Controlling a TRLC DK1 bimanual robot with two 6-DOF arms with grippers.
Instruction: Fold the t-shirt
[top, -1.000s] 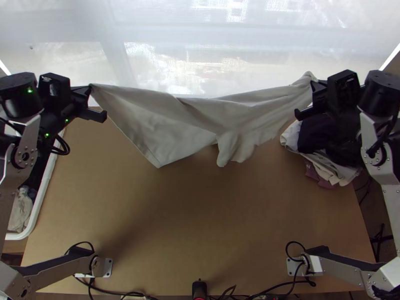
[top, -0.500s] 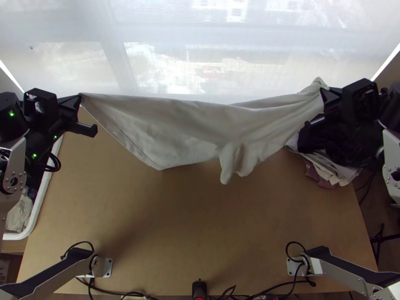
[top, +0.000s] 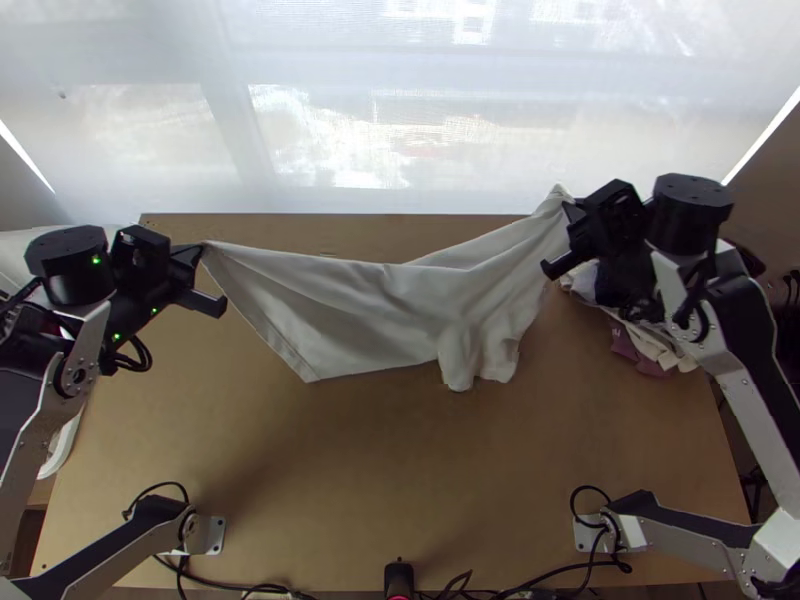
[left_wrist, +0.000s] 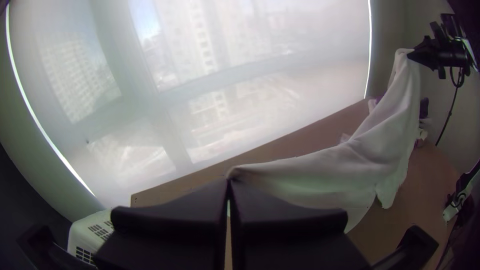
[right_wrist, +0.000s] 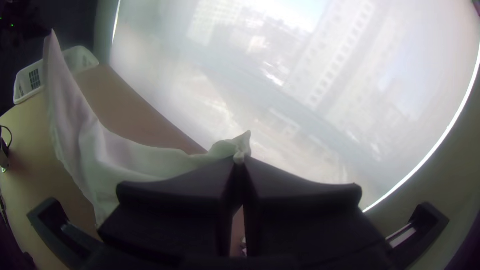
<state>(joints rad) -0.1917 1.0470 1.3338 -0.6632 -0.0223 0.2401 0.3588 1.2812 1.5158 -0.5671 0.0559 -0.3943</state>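
A: Item 1, the material?
B: 1 t-shirt (top: 385, 315), off-white, soft matte cloth, strung across the upper middle of the frame. Its top edge sags between 2 raised ends; shallow creases run along it. A straight, stitched edge slants down on the left to 1 pointed corner, and 1 loose rumpled flap hangs right of centre. Whether the lowest parts touch the surface beneath, I cannot tell.

A: Surroundings?
B: 1 table (top: 260, 440), light brown, smooth and flat, under the cloth. 1 translucent pale blind (top: 330, 130), across the top of the frame, buildings faint behind it. 1 pile of clothes (top: 655, 345), white, dark and mauve, at the right of the frame. 1 basket (left_wrist: 82, 235), white plastic with slotted walls, at the lower left of the left wrist view.

A: Obstructions?
B: 2. The right arm (top: 740, 330) covers part of the pile; the left arm (top: 45, 400) crosses in front of the basket, left of the frame.

A: End effectors?
B: 2. Left gripper (top: 202, 248), upper left: both fingers together, pinching 1 end of the t-shirt at the tips. Right gripper (top: 567, 211), upper right: fingers closed on the other end, a small bunched tuft poking out beyond the tips.
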